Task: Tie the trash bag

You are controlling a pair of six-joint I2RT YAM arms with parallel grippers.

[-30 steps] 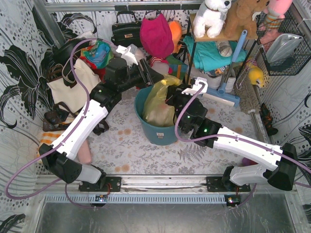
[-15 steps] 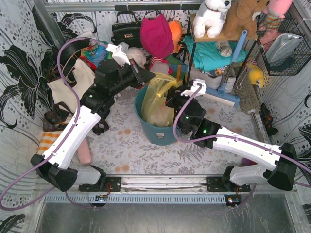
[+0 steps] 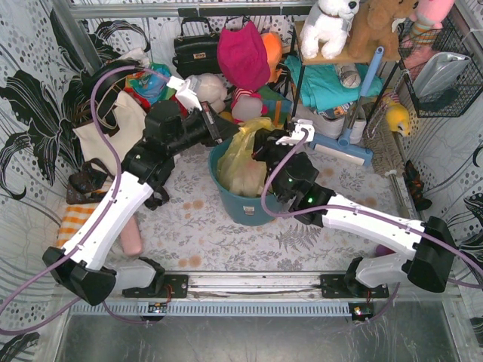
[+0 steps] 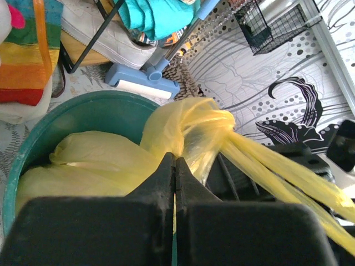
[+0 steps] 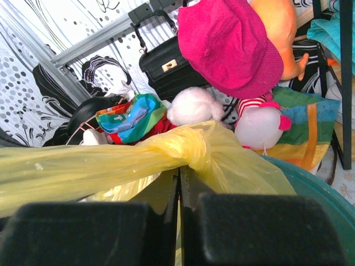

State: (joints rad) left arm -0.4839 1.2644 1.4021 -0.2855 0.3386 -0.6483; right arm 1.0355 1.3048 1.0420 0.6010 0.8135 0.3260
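From above, the trash bag (image 3: 243, 162) sits in the teal bucket (image 3: 249, 210) mid-counter. Its neck is bunched at the far rim, between the left claw (image 3: 229, 131) and the right claw (image 3: 256, 144).

Left wrist: the left claw is pressed together, its tips against the bag just below the knot (image 4: 208, 122). Yellow strands stretch away to the right.

Right wrist: the right claw is pressed together under the knot. Whether either claw pinches film is unclear.
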